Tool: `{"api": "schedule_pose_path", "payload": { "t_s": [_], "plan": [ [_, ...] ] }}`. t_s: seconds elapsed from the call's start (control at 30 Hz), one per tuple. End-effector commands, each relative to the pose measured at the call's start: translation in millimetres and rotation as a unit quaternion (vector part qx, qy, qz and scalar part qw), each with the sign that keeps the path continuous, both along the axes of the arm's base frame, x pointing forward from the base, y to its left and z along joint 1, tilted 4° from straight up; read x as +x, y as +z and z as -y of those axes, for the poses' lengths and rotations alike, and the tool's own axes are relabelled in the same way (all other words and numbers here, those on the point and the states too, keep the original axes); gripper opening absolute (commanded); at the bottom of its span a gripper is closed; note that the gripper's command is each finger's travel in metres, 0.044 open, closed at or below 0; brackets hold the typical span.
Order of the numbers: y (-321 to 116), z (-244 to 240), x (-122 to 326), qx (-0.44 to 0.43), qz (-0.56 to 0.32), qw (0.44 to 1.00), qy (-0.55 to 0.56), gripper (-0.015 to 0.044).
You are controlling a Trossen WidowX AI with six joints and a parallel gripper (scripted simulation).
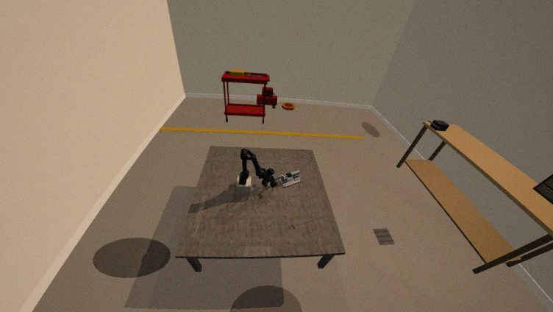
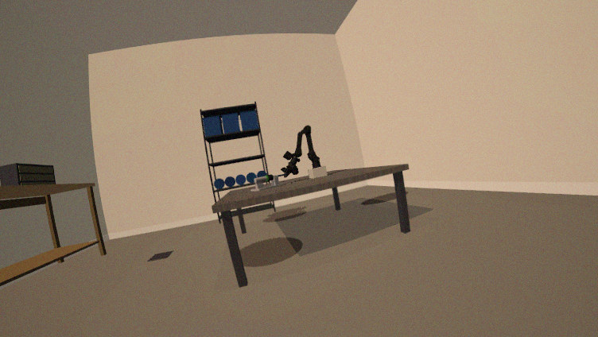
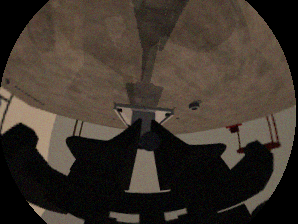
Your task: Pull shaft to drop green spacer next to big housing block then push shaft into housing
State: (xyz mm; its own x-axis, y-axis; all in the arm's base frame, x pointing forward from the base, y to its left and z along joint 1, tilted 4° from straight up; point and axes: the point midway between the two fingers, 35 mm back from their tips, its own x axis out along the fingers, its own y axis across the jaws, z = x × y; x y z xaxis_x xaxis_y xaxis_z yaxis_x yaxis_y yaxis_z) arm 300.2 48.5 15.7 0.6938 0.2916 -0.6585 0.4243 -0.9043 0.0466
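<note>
The fixture's pale base plate [image 1: 293, 182] [image 3: 167, 109] lies on the table. The pale housing block [image 1: 295, 172] [image 2: 260, 181] stands at its far end from the arm. The green spacer [image 1: 291, 175] [image 2: 266, 178] shows as a small patch beside the block, still up at shaft height. Dark spacers [image 1: 287, 175] [image 2: 270, 177] sit beside it; their number is too small to tell. The thin shaft [image 2: 281, 176] runs from the fixture to my gripper [image 1: 275, 180] [image 2: 285, 174] [image 3: 146, 123], which is shut on its near end. The fingers hide much of the fixture in the wrist view.
The arm's white base [image 1: 243, 182] [image 2: 317, 172] stands on the table [image 1: 263, 228] [image 2: 355, 177]. A small dark round piece [image 3: 194, 105] shows right of the fixture in the wrist view. A thin dark item [image 1: 293, 227] lies toward the table's front.
</note>
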Motion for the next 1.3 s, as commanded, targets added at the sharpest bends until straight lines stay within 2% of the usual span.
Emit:
{"api": "schedule_pose_path", "payload": {
  "t_s": [0.0,1.27],
  "plan": [
    [-0.4,0.0,-1.2,-0.001,0.0,1.0,0.003,0.0],
    [-0.8,1.9,-5.2,-0.001,-0.001,1.0,0.003,0.0]
  ]
}}
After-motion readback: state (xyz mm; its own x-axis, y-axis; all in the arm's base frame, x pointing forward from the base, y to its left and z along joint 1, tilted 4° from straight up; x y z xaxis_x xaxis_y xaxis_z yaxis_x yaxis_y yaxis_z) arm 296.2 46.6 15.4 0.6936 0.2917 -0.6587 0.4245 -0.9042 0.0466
